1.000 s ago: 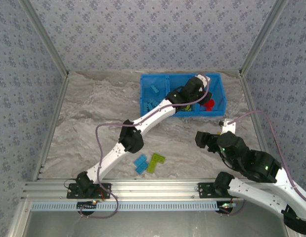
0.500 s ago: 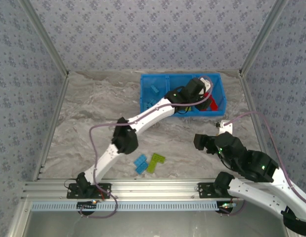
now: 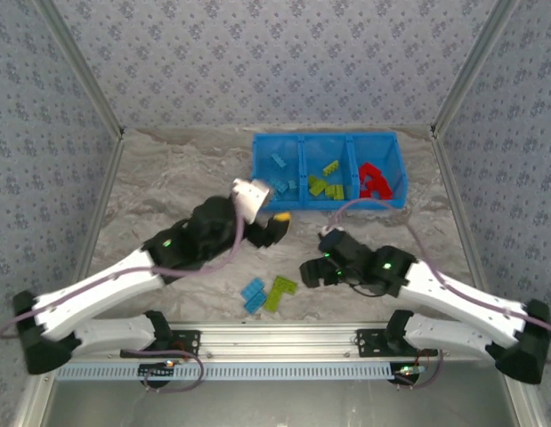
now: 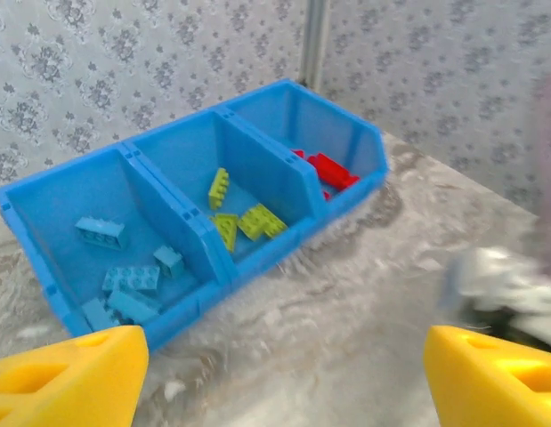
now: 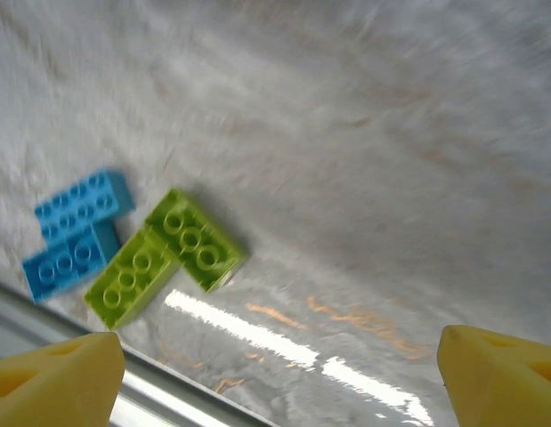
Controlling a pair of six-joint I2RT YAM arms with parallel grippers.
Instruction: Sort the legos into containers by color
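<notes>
Flagging risk: on marbled grey tabletop [image 3: 168,178], bright blue three-compartment plastic tray [image 3: 255,173] sits at 1 o'clock. Both spread, empty: left gripper [image 4: 279,374], right gripper [image 5: 275,378]. At 6 o'clock, lime green studded bricks [image 5: 164,258] touch light blue bricks [image 5: 75,231]; a wide pinch may grab both colours.

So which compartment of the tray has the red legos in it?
The right compartment in the top view; the middle compartment holds lime green legos, the left compartment light blue legos.
</notes>
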